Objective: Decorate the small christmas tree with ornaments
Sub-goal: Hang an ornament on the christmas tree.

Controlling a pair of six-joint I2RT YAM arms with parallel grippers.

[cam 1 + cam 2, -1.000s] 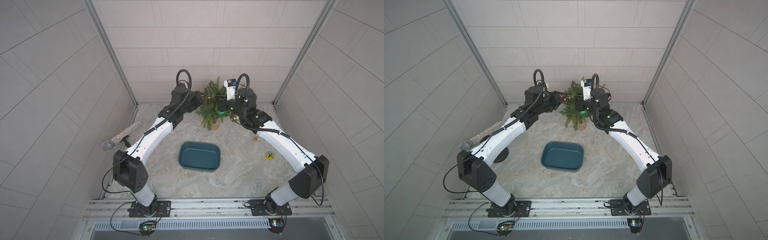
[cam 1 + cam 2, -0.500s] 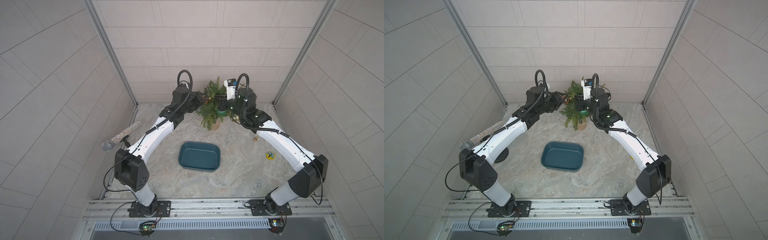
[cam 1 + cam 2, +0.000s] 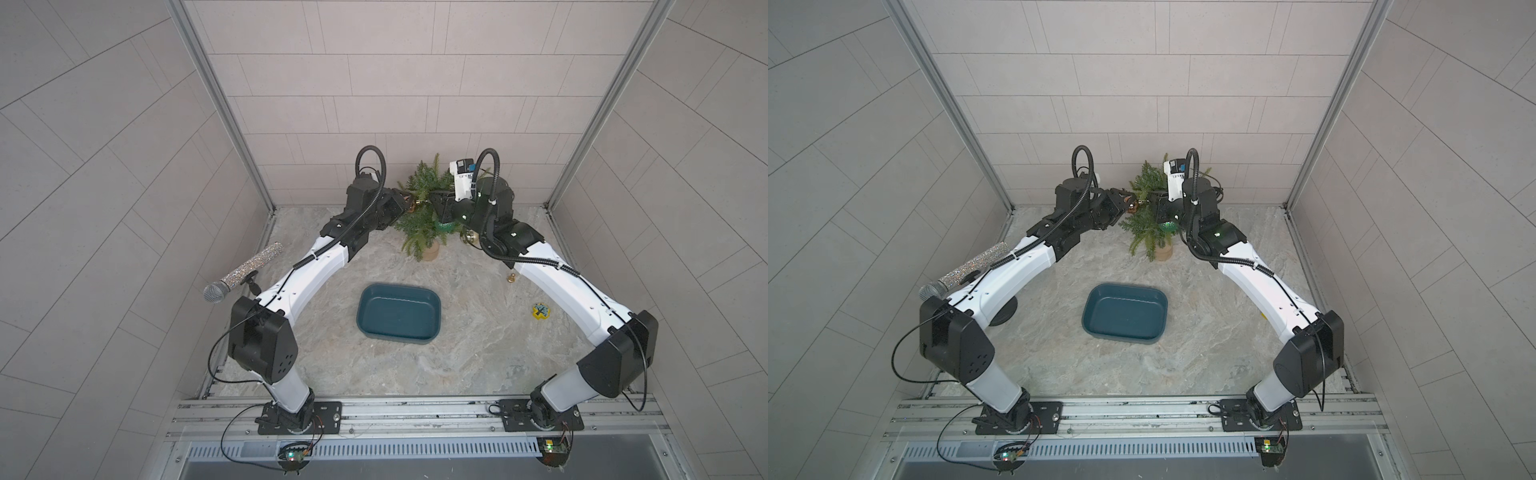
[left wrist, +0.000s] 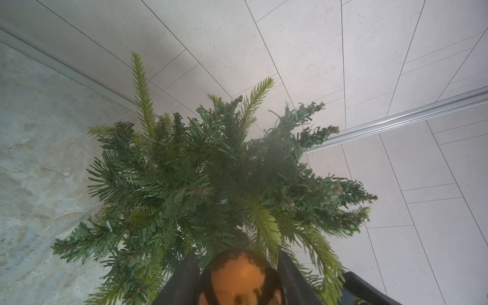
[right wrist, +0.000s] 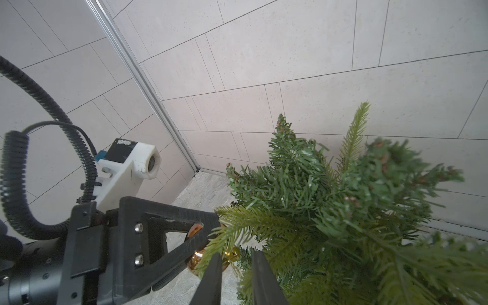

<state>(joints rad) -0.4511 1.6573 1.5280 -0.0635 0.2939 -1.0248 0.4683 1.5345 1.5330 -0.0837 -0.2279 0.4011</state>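
Observation:
The small christmas tree (image 3: 422,216) stands on its tan base (image 3: 431,252) by the back wall, in both top views (image 3: 1148,224). My left gripper (image 4: 237,264) is shut on the copper-orange ornament (image 4: 237,280), held against the tree's left branches (image 3: 413,205). My right gripper (image 5: 236,264) stands open by a narrow gap among the needles, just in front of that ornament's gold cap (image 5: 233,255). The glittery green ornament (image 3: 446,226) hangs low on the tree's right side. A pale gold ornament (image 3: 468,237) shows beside the right arm, partly hidden.
A dark teal tray (image 3: 398,312) sits mid-table. A tiny gold bell (image 3: 512,277) and a small yellow piece (image 3: 541,310) lie near the right arm. A glittery microphone (image 3: 243,274) on a stand is at the left wall. The back wall is close behind the tree.
Both arms stay at the tree in almost the same pose. The right gripper's jaws have parted a little from shut.

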